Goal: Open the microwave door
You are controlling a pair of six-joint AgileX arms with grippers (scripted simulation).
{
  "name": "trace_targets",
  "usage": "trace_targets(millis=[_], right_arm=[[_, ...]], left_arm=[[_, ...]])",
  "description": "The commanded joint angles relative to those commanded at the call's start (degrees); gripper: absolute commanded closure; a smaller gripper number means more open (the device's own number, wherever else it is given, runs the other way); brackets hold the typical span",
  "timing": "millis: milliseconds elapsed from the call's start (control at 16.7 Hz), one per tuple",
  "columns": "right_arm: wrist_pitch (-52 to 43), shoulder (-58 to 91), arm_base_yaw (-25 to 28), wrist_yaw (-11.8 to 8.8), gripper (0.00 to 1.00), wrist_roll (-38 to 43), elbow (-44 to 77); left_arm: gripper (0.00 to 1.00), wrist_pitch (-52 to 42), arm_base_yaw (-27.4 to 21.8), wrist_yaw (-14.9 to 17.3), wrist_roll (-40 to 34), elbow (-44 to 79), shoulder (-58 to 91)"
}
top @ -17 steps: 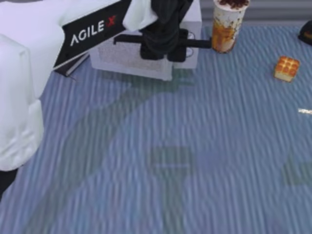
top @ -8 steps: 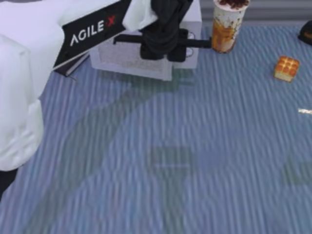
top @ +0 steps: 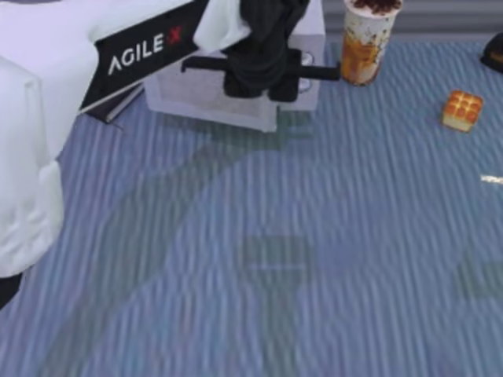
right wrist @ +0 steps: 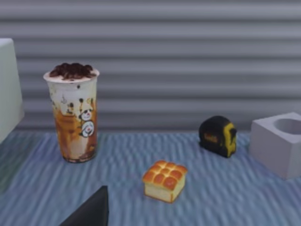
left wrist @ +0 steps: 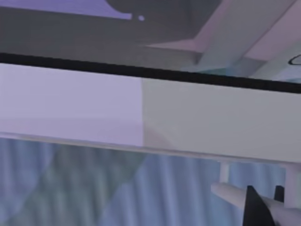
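The pale microwave stands at the table's far edge, mostly covered by my left arm. Its door faces the table; in the left wrist view the door fills the middle, with a dark gap between it and the oven body. My left gripper hangs in front of the door. In the left wrist view this gripper is shut on the white door handle. My right gripper is parked off to the right, outside the top view.
A milk tea cup stands just right of the microwave. A small bread lies farther right, and a black-yellow tape measure and a grey block beyond it. A black notebook lies left of the oven.
My left arm and gripper have shifted slightly to the left. The door's outline hardly differs.
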Motion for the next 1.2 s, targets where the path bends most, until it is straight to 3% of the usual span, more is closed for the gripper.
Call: trace_targets(millis=[300, 1200], right_arm=[[0.0, 0.0, 0.0, 0.0, 0.0, 0.0, 0.0], [0.0, 0.0, 0.0, 0.0, 0.0, 0.0, 0.0]], left_arm=[[1.0, 2.4, 0.7, 1.1, 3.0, -4.6, -2.8], [1.0, 2.4, 0.7, 1.1, 3.0, -4.6, -2.8]])
